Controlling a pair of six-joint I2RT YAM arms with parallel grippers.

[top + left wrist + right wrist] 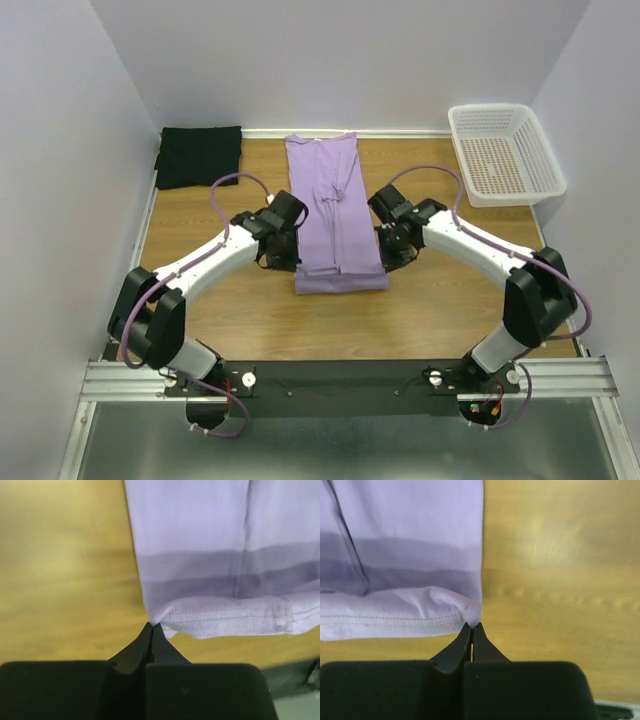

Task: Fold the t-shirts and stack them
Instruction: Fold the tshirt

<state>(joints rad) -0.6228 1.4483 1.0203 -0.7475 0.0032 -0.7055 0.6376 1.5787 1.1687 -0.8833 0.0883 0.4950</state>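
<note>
Pinching: left end effector (151, 626) clenched on the near-left hem corner of the lavender t-shirt (335, 215).
Right end effector (471, 625): clenched on the near-right hem corner.
Lavender t-shirt: long folded strip, mid-desk (230, 320).
Black t-shirt (198, 156): folded, far-left corner.
Basket (490, 109): far right, well apart.

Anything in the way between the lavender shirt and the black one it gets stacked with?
Nothing visible. Only bare table lies between the lavender shirt and the black shirt at the far left corner. The white basket sits far right, out of the way.
</note>
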